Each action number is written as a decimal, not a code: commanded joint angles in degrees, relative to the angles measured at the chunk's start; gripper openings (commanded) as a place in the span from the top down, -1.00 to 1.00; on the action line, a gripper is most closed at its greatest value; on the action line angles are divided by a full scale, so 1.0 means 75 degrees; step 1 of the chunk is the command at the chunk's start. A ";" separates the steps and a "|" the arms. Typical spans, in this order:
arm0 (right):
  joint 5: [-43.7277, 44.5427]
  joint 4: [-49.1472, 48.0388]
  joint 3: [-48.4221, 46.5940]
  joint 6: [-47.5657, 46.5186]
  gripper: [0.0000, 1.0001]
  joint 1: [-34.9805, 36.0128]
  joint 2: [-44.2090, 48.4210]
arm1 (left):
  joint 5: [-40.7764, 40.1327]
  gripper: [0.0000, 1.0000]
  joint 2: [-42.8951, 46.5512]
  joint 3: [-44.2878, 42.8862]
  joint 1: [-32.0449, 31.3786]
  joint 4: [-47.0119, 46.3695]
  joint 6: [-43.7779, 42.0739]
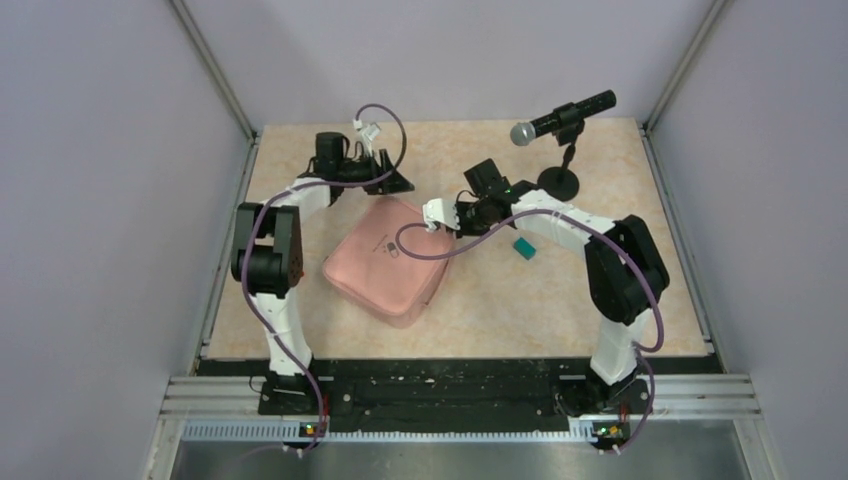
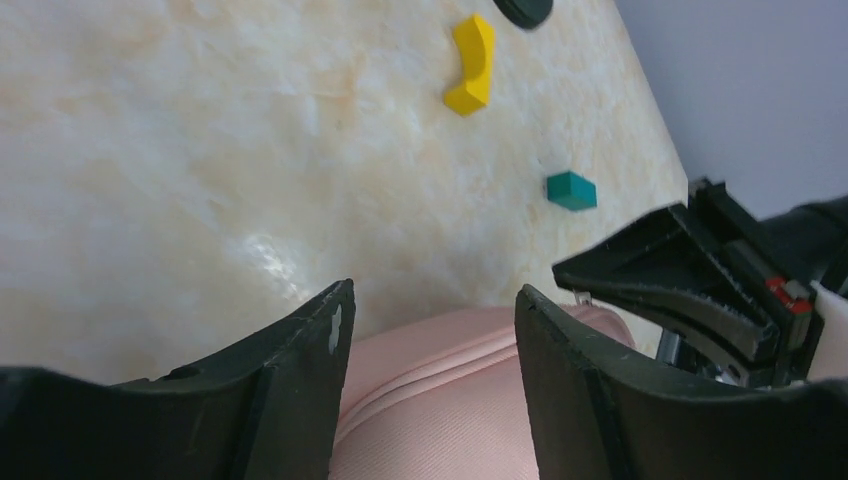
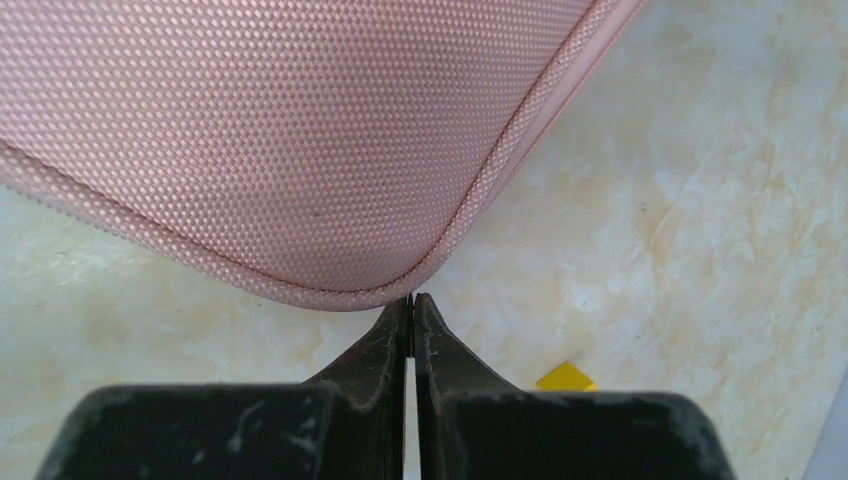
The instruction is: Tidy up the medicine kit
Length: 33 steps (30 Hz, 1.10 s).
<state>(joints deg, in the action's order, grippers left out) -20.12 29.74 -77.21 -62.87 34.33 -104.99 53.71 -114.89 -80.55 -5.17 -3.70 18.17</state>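
The medicine kit [image 1: 385, 262] is a pink fabric case lying zipped shut in the middle of the table. My left gripper [image 1: 388, 182] hovers over its far left corner. In the left wrist view that gripper [image 2: 432, 290] is open, and the kit's pink zip seam [image 2: 440, 400] shows between the fingers, untouched. My right gripper [image 1: 450, 218] is at the kit's far right corner. The right wrist view shows that gripper [image 3: 411, 298] shut, its tips right against the rounded edge of the kit [image 3: 280, 130]; I see nothing held between them.
A microphone [image 1: 560, 118] on a round-based stand [image 1: 558, 181] stands at the back right. A teal block [image 1: 524, 246] [image 2: 571, 190] lies right of the kit under the right arm. A yellow block [image 2: 472, 65] [image 3: 566, 377] lies beyond the kit. Grey walls enclose the table.
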 commanded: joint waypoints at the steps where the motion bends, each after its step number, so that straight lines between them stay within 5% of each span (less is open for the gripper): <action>1: 0.0092 -0.0540 -0.0708 0.0040 1.00 -0.0092 -0.0328 | 0.0577 -0.23 -0.0014 0.0384 -0.0132 0.0145 -0.0754; 7: 0.0151 -0.0813 -0.1323 0.0043 1.00 -0.0201 -0.0986 | 0.0919 0.03 0.0510 0.0818 -0.0131 0.1557 -0.1506; 14: -0.0004 -0.0761 -0.2502 -0.0093 1.00 -0.0238 -0.1852 | 0.0551 -0.04 0.1269 0.1669 -0.0108 0.2685 -0.2935; 22: -0.0151 -0.0757 -0.2817 0.0045 1.00 -0.0241 -0.2112 | 0.0331 -0.02 0.0727 0.1330 -0.0140 0.3235 -0.3384; 31: -0.0075 -0.0737 -0.2179 -0.0241 1.00 -0.0257 -0.1658 | 0.0395 0.98 0.0008 0.0271 -0.0129 0.4427 -0.3997; 33: -0.0030 -0.0627 -0.1988 -0.0377 1.00 -0.0280 -0.1495 | 0.0408 1.00 -0.0003 0.0187 -0.0042 0.4404 -0.3928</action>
<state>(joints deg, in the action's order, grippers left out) -22.15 26.28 -94.43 -63.61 33.43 -119.35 58.08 -112.27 -78.28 -5.10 22.35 -9.13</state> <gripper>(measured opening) 0.007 0.038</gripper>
